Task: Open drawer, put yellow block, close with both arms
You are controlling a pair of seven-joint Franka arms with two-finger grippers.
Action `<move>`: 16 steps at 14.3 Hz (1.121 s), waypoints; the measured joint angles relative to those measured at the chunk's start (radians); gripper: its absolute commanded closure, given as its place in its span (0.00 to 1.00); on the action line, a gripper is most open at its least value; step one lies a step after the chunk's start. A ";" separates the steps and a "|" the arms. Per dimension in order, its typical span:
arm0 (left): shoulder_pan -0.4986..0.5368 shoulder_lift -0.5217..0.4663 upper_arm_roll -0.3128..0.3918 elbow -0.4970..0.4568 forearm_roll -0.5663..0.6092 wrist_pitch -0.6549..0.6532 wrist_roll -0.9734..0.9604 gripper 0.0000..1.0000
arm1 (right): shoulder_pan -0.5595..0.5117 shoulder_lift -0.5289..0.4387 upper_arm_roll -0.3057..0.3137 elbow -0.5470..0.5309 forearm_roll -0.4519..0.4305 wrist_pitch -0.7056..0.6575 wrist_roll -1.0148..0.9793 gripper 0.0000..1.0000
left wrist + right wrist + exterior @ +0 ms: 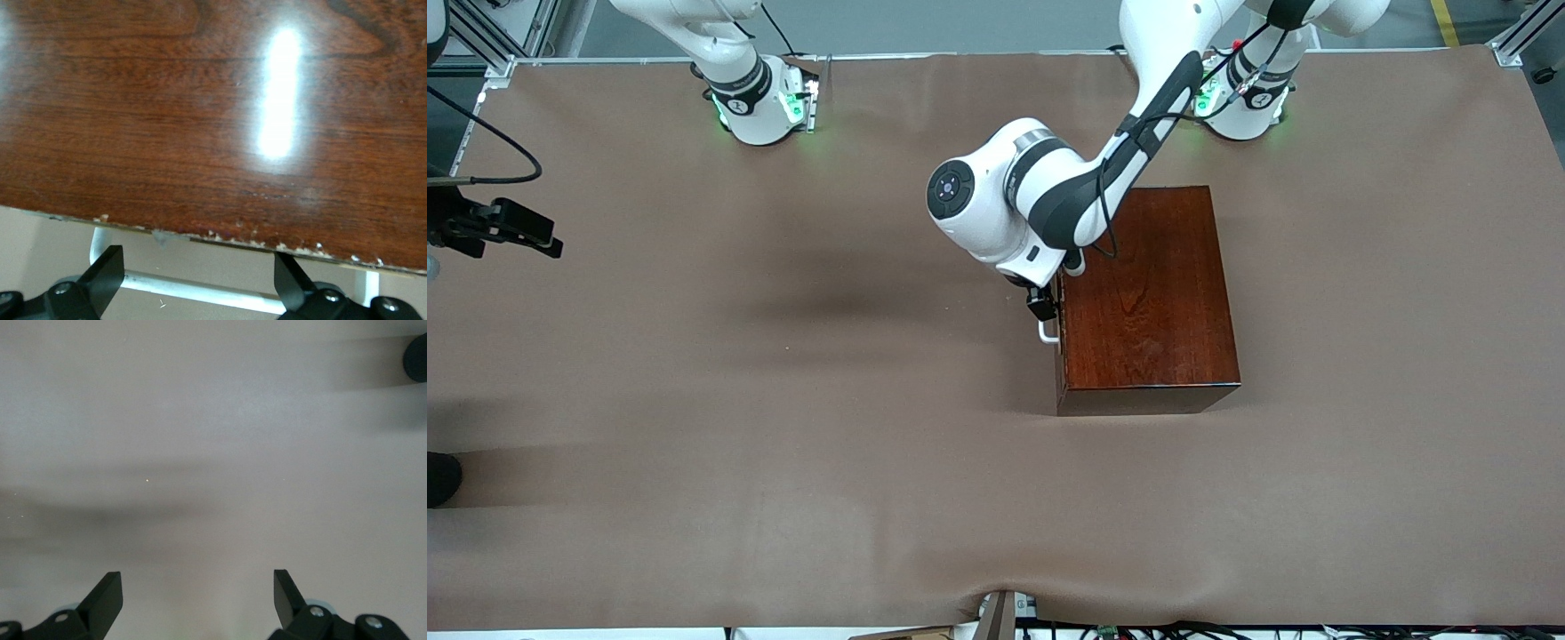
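The glossy reddish-brown box (1147,284) stands mid-table with the drawer shut; its white handle (1048,334) juts from the side facing the right arm's end. My left gripper (1042,307) hangs open at that handle. In the left wrist view the handle bar (200,289) runs between the black fingertips (110,263) of the left gripper (197,252), just off the box's top edge (213,133). My right gripper (551,238) waits open over bare table at the right arm's end, nothing between its fingers (197,573). The yellow block is out of view.
Brown cloth (783,427) covers the table. A dark round object (440,480) sits at the table's edge at the right arm's end, also visible in the right wrist view as a dark blob (417,357). Cables run along the edge nearest the front camera.
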 measured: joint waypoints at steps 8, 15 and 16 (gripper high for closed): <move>-0.003 -0.004 -0.008 0.033 0.000 -0.036 -0.034 0.00 | 0.000 0.000 -0.001 0.000 0.000 0.000 0.000 0.00; 0.096 -0.137 0.017 0.057 0.002 -0.083 0.107 0.00 | -0.002 0.000 -0.001 0.000 0.000 -0.001 0.000 0.00; 0.128 -0.148 0.019 0.057 0.003 -0.083 0.140 0.00 | -0.002 0.000 -0.001 0.000 0.000 -0.001 0.000 0.00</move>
